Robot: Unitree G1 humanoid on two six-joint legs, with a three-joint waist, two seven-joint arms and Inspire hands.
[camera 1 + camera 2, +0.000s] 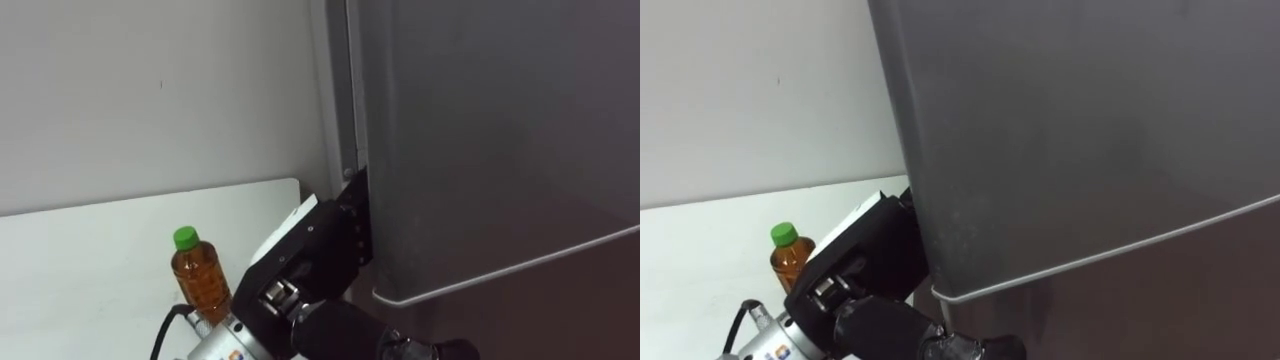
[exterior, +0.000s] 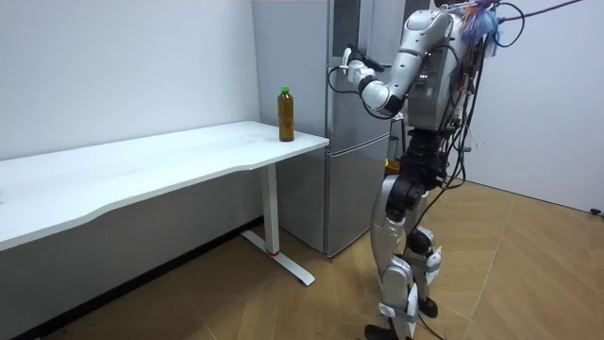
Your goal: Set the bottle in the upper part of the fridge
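Grey two-door fridge (image 1: 500, 150) at the right, its upper door meeting the lower one along a pale seam. The white tabletop (image 1: 90, 260) lies to the left of the fridge against the far wall, with its right end close to the fridge's side. The robot stands before the fridge, at the room view's right, with its left arm raised and bent at the elbow and the forearm reaching across to the upper door's left edge. The left hand (image 1: 300, 260) slants up and to the right from the wrist, its pale back turned upward. Its dark fingers lie against the side of the upper door just above the seam. The fingertips are hidden at the door's edge, so whether they hook it cannot be told. The bottle (image 1: 200, 275), green-capped and filled with amber liquid, stands upright on the tabletop's right end, just left of the hand and free of it.
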